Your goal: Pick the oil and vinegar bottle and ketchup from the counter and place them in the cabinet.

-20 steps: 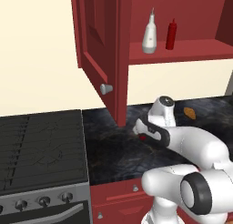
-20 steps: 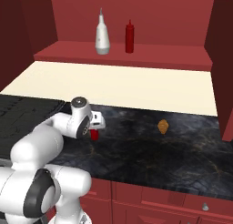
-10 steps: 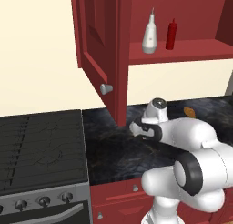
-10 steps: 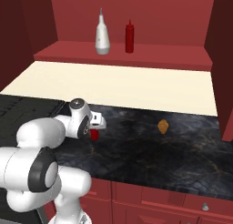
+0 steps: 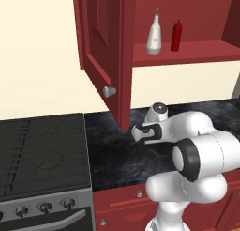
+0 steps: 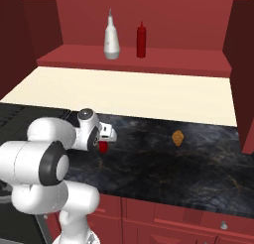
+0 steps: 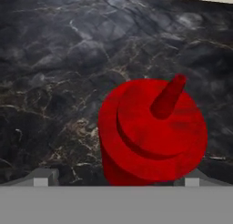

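Since a second ago my elbow has shifted a little, hand still low over the bench (image 6: 198,158). Jaws (image 7: 116,182) sit apart, flanking the ketchup (image 7: 152,132) at lower centre of the hand view; it stands upright, cap up. Upper centre, the oil and vinegar bottle (image 6: 111,38) stands upright on the cabinet (image 6: 149,59) shelf.

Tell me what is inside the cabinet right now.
On the cabinet shelf stand the oil and vinegar bottle and a slim red bottle. The open door hides the left end in the left base view.
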Robot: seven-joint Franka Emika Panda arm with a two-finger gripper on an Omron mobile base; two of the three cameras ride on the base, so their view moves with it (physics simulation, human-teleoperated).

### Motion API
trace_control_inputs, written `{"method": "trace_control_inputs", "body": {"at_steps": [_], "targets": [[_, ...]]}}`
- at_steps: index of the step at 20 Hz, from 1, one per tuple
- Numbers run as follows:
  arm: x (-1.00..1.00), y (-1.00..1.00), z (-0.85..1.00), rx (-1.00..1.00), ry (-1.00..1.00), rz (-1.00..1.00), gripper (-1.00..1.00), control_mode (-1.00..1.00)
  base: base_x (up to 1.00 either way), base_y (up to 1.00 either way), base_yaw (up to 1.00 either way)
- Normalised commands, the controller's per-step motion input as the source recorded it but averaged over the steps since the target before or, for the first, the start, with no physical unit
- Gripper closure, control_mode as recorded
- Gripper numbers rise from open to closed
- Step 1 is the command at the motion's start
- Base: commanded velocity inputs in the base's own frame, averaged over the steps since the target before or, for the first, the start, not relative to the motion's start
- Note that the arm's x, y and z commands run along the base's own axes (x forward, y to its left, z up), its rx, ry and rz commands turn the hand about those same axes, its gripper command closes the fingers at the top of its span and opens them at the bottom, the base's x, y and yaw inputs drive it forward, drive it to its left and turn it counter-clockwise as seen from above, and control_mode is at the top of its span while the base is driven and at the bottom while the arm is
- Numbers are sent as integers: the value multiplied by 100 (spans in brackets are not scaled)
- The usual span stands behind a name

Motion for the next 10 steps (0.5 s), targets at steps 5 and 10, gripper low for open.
{"method": "trace_control_inputs", "body": {"at_steps": [5, 10], "targets": [[8, 0, -15, 0, 0, 0, -100, -100, 0, 0, 0], [10, 0, -5, 0, 0, 0, -100, -100, 0, 0, 0]]}}
